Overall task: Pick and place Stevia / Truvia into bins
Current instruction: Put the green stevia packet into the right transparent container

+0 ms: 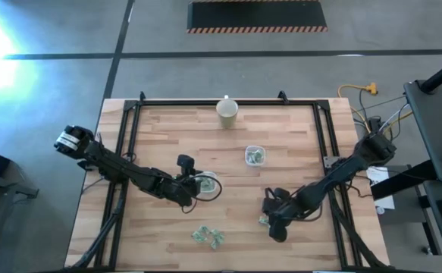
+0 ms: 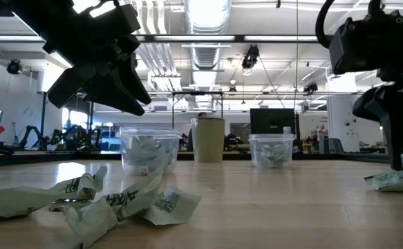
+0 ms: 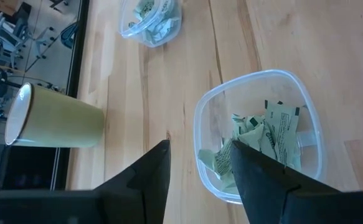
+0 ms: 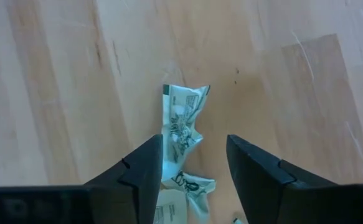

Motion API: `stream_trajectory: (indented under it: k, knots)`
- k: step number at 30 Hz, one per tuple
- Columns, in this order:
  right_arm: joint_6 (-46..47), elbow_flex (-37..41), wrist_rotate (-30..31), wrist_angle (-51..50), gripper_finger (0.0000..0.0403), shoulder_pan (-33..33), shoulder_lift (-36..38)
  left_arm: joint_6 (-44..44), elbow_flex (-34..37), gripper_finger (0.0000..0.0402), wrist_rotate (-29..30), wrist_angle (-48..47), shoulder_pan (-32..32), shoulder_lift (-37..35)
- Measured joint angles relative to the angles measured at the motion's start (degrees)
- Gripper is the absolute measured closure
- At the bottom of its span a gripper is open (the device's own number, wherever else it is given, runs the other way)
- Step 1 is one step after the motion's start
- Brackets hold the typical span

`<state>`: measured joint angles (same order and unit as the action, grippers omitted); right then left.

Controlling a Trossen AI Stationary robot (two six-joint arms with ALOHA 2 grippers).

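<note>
A clear bin [image 1: 210, 184] holding several pale green and white packets [image 3: 265, 134] stands at the table's middle left. My left gripper [image 3: 200, 144] is open and empty, raised above that bin's rim [image 2: 148, 131]. My right gripper [image 4: 193, 142] is open and low over the table at the near right. Its fingers stand on either side of crumpled packets [image 4: 182, 124] that lie flat on the wood [image 1: 264, 221]. A second clear bin [image 1: 254, 155] with packets stands farther back. A loose pile of packets [image 1: 208, 236] lies near the front edge.
A cream round cup [image 1: 227, 111] stands at the far middle and also shows in the left wrist view [image 3: 53, 118]. A black frame [image 1: 130, 114] runs along the table's left, far and right sides. Bare wood lies between the bins and the pile.
</note>
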<state>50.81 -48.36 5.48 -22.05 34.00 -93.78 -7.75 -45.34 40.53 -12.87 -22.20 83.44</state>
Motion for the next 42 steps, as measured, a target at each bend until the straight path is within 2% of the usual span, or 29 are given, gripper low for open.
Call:
stream_trajectory:
  k: [8, 18, 21, 24, 27, 34, 36, 38, 42]
  knots:
    - [-1.5, 0.1, 0.0, -0.4, 0.0262, 0.0, -0.9, 0.0, 0.0, 0.0250, 0.0, 0.3, 0.0, 0.0]
    - [-6.2, 0.1, 0.8, -0.3, 0.0384, 0.0, -0.9, -0.1, 0.0, 0.0250, 0.0, 0.3, 0.0, 0.0]
    - [-8.2, 0.0, 3.7, -0.1, 0.0392, 0.0, -0.9, -0.1, 0.0, 0.0250, 0.0, 0.3, 0.0, 0.0]
    - [-11.8, -0.7, 9.0, -0.1, 0.0394, -0.1, -0.9, -0.1, 0.0, 0.0250, 0.0, 0.3, 0.0, 0.0]
    - [-16.6, -1.9, 17.4, 0.0, 0.0394, -0.1, -0.8, -0.1, 0.0, 0.0250, 0.0, 0.3, 0.0, 0.0]
    - [-25.7, -3.8, 48.8, -0.1, 0.0394, -0.7, -0.6, -0.1, 0.0, 0.0250, 0.0, 0.3, 0.0, 0.0]
    - [-26.8, -3.8, 55.0, -0.6, 0.0394, -1.9, -0.6, -0.1, 0.0, 0.0250, 0.0, 0.3, 0.0, 0.0]
    - [-27.5, -3.8, 57.7, -2.0, 0.0394, -3.7, -0.6, -0.1, 0.0, 0.0250, 0.0, 0.3, 0.0, 0.0]
    - [-26.7, -3.3, 57.4, -4.5, 0.0394, -9.0, -0.6, -0.1, 0.0, 0.0250, 0.0, 0.3, 0.0, 0.0]
